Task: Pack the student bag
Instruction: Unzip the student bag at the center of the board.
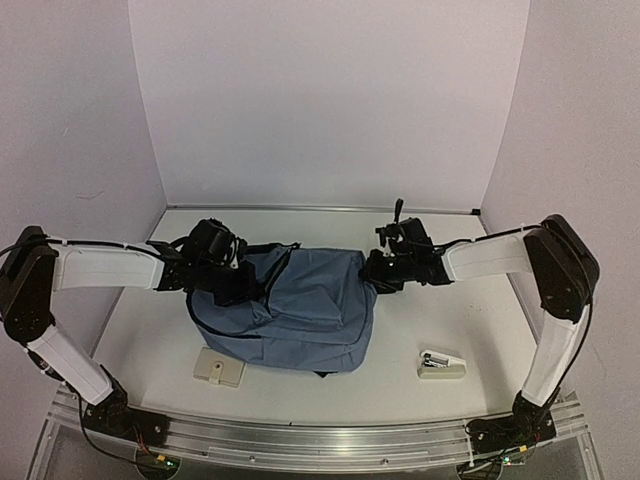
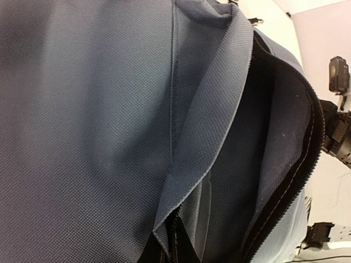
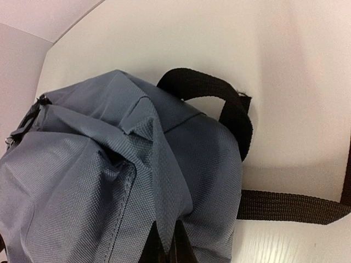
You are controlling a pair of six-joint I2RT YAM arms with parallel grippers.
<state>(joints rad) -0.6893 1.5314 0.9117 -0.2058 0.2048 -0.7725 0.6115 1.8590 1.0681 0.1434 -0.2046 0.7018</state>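
The slate-blue student bag [image 1: 300, 305] lies in the middle of the table. My left gripper [image 1: 228, 272] is shut on the fabric at the bag's left end, beside its open zip mouth; the left wrist view shows the pinched flap [image 2: 181, 186] and the dark inside [image 2: 274, 137]. My right gripper [image 1: 378, 272] is shut on a fold of fabric [image 3: 167, 219] at the bag's right end. A black carry handle [image 3: 219, 98] and a black strap [image 3: 290, 207] lie on the table past it.
A beige flat box [image 1: 219, 368] lies near the front, left of centre. A small white stapler-like item [image 1: 441, 364] lies at the front right. White walls close in the table at the back and both sides.
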